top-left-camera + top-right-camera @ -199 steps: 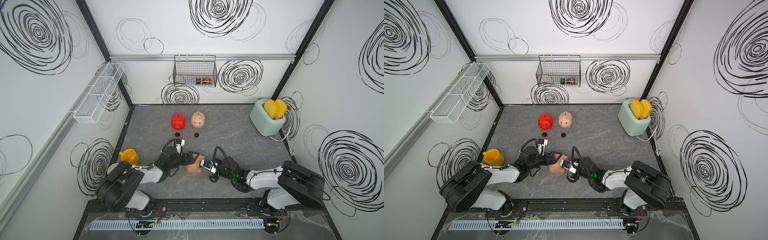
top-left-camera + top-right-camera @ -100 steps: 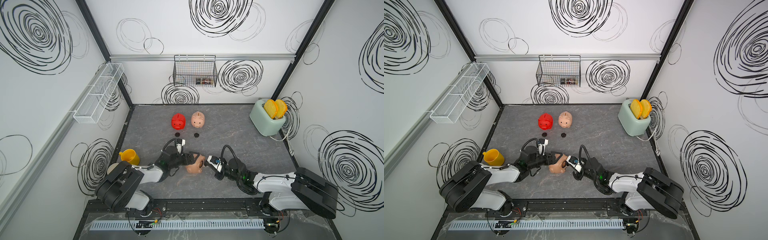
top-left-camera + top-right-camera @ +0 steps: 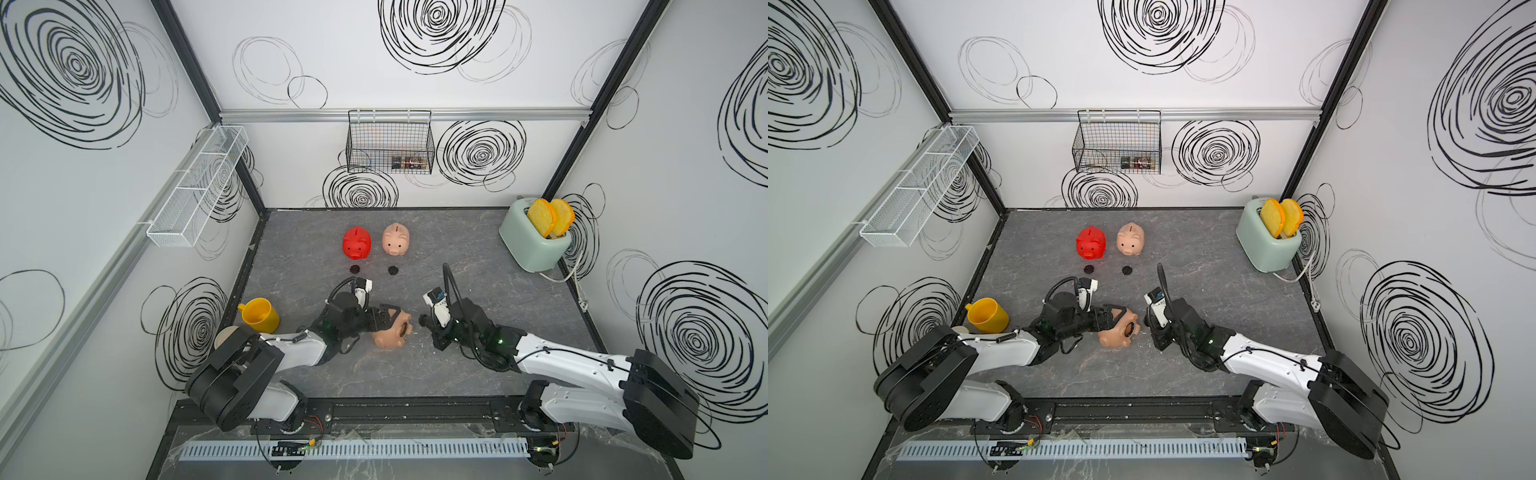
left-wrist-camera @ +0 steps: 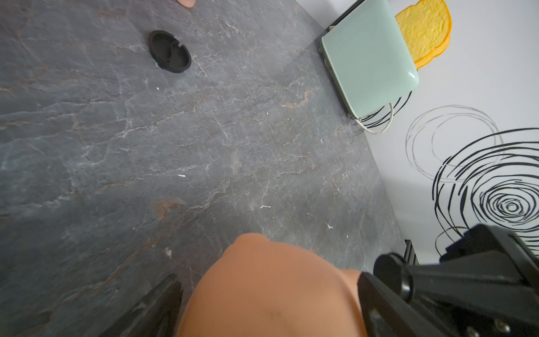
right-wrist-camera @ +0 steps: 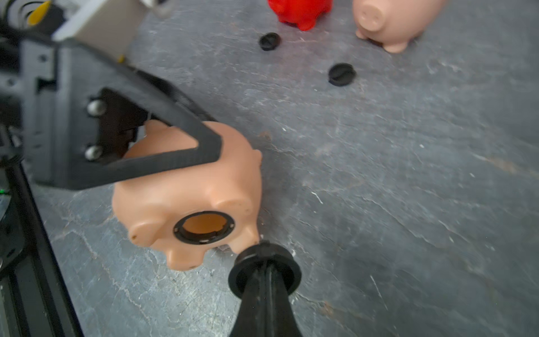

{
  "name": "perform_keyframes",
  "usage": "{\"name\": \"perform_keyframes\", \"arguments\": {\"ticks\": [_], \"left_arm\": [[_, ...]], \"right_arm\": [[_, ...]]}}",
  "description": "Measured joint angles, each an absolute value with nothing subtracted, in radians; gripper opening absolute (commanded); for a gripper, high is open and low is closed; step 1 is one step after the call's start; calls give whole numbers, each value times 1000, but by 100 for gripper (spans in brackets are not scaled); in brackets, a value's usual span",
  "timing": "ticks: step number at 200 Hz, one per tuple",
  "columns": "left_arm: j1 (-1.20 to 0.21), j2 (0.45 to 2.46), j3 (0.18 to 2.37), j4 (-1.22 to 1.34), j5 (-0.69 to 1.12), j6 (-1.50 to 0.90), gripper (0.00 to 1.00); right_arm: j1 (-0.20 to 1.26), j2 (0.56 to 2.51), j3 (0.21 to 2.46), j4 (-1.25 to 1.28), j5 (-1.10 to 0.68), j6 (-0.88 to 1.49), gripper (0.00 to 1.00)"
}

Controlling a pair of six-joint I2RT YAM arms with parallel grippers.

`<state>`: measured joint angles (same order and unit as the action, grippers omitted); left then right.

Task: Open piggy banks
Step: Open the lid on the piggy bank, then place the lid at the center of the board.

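Peach-tan piggy bank (image 5: 186, 189) lies tipped on its side near the front middle of the table (image 3: 478, 353). My left gripper (image 3: 387, 326) clamps it across the body, fingers standing wide on either flank.

The pig's belly faces my right gripper (image 5: 264, 272). The round belly opening (image 5: 204, 226), ringed in black, is bare, and I can see straight into the hollow orange inside. The right gripper's fingers are pressed together, pinching the black plug (image 5: 264, 253) at their very tips. The plug sits just beside one of the pig's feet and clear of the hole.

From the right tips the pig lies straight ahead, toward the left arm, belly-on. Its long axis runs roughly crosswise to the line of the right fingers, though I cannot say for sure which end is the snout.

I judge this bank open. What is left is to lay the plug down and let the pig go. Bare table lies right by the right tips, on the side away from the pig, so the right arm is the one placed for that.

Red piggy bank (image 3: 357, 243) and pale pink piggy bank (image 3: 395, 239) stand upright side by side toward the back. The red one's plug (image 3: 354, 269) and the pink one's plug (image 3: 392, 270) lie on the table just in front of them. All three pigs look smooth and glossy, so I would expect the held one to slip easily under a careless release.
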<state>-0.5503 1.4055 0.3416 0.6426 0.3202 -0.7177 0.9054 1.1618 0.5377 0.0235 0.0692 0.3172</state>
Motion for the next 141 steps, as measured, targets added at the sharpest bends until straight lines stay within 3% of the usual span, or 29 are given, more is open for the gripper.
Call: {"name": "perform_keyframes", "arguments": {"ticks": [59, 141], "left_arm": [[-569, 1396, 359, 598, 292, -717, 96], [-591, 1392, 373, 569, 264, -717, 96]], "right_arm": [[822, 1262, 787, -405, 64, 553, 0], [734, 1379, 838, -618, 31, 595, 0]]}}
